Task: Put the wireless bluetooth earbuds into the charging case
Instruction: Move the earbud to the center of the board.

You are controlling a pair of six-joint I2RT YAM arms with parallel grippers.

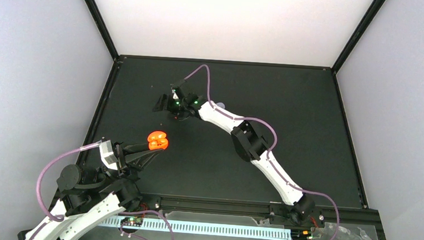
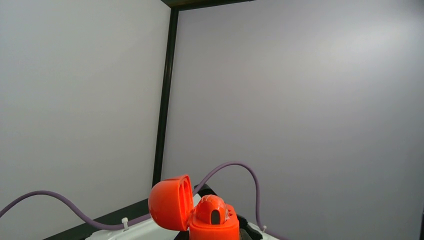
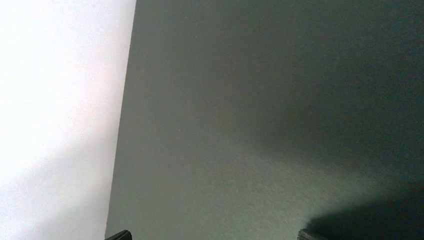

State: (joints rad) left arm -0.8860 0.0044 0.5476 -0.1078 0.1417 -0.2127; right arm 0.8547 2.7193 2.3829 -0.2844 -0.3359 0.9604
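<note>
My left gripper (image 1: 151, 148) is shut on a red-orange charging case (image 1: 158, 141) and holds it up above the table's near left part. In the left wrist view the case (image 2: 214, 226) stands upright with its lid (image 2: 170, 202) swung open to the left. One red-orange earbud (image 2: 215, 209) sits in the case. My right gripper (image 1: 163, 105) is low over the mat at the far left-middle. Its fingertips (image 3: 118, 235) are wide apart with nothing between them. A loose lavender earbud shows on the mat, partly behind my right forearm.
The black mat (image 1: 288, 102) fills the table inside a black frame with grey-white walls. Its left edge (image 3: 120, 150) lies close to my right gripper. The right arm (image 1: 253, 145) stretches diagonally across the middle. Purple cables (image 2: 240, 167) loop off both arms.
</note>
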